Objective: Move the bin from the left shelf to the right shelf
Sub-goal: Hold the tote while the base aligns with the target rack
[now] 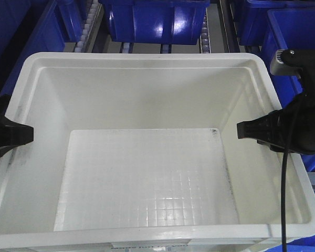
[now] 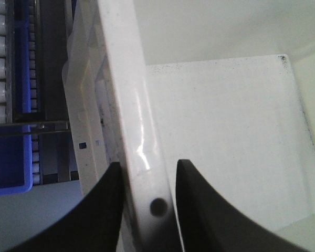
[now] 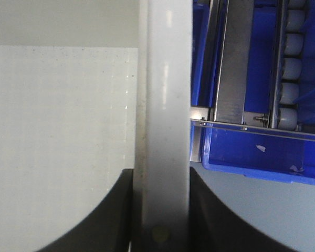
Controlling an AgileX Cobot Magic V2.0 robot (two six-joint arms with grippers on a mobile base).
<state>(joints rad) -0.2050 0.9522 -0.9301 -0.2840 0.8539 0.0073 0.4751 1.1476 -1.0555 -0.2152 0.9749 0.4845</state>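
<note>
Blue bins [image 1: 157, 18] and roller shelving [image 3: 290, 65] behind.
Left gripper [image 2: 148, 167]: closed across the left rim of the bin [image 1: 147, 94].
Right gripper [image 3: 161, 173]: likewise gripping the right rim.
The bin is empty, held between both, in front of the shelving.
Step, as judged: carrying.
Next you need both arms moving rightward together, level.

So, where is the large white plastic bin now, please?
The white bin fills the front view, clamped between the left gripper and right gripper, with blue plastic bins behind.
</note>
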